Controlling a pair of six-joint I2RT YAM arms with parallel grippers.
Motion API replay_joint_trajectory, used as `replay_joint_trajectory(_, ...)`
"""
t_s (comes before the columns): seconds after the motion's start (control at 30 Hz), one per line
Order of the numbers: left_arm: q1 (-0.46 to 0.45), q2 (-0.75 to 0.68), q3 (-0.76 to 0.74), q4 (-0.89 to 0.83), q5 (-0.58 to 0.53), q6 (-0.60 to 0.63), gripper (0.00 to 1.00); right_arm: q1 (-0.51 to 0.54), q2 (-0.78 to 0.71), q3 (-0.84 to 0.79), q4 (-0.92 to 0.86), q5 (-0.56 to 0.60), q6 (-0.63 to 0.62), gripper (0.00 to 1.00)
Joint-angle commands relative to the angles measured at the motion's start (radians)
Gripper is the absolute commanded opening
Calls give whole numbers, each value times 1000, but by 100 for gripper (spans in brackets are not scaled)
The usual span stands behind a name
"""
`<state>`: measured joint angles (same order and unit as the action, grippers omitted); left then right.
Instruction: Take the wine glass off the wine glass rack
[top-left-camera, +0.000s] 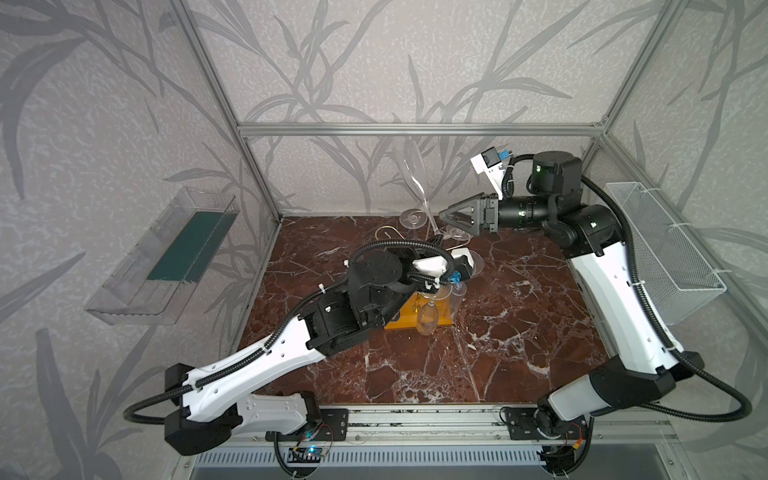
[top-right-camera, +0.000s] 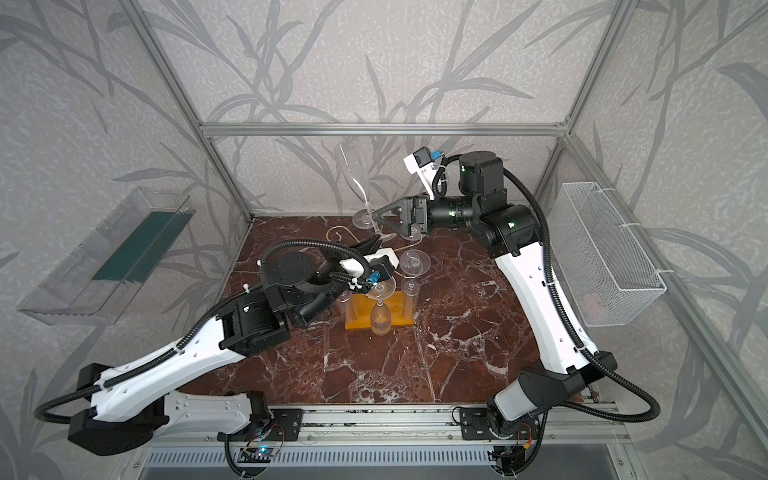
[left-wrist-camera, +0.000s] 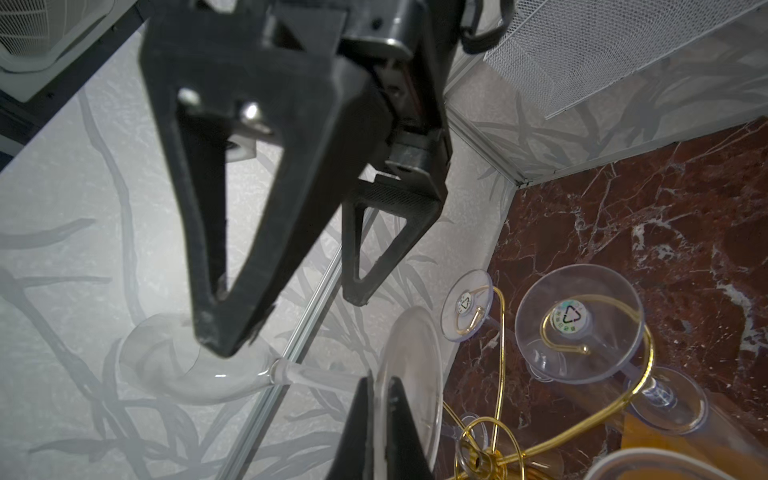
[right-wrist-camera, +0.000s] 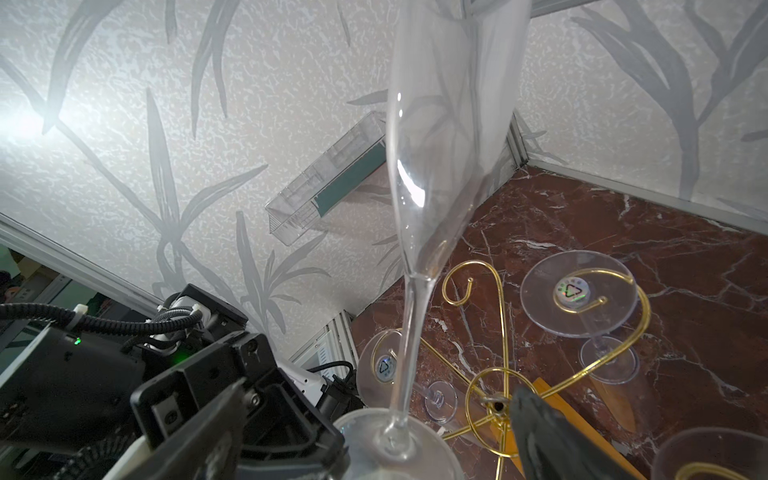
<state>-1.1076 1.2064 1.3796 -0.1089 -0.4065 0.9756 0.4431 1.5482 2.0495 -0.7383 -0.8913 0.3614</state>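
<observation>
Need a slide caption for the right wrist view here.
Upright wine glass, foot pinched by the left gripper, stands between the right gripper's open jaws beside the gold rack.

Rack: gold wire, orange-yellow base. Table: dark red marble, white veins. Walls grey, leaf-patterned; basket at 3 o'clock white.

Clear, tall, narrow wine glass, off the wire and raised at 12 o'clock of the post, bowl up, leaning toward 11 o'clock, foot pinched in left gripper. Upright mid-table, wine glass rack: curling gold arms, orange-yellow wooden base.
</observation>
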Motion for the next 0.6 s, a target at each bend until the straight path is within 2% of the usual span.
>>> replay_joint_trajectory(0.0, -34, 7, -10, 132, -66, 194, 0, 25, 20, 48, -39, -4, -28, 96)
replay_joint_trajectory(0.13, -58, 10, -21, 164, -68, 221, 0, 44, 32, 54, -55, 24, -39, 91)
replay_joint_trajectory(0.3, -71, 18, -27, 144, -70, 246, 0, 54, 41, 59, -60, 40, -46, 79)
replay_joint_trajectory(0.57, -77, 10, -32, 118, -56, 239, 0, 58, 53, 80, -66, 51, -42, 39)
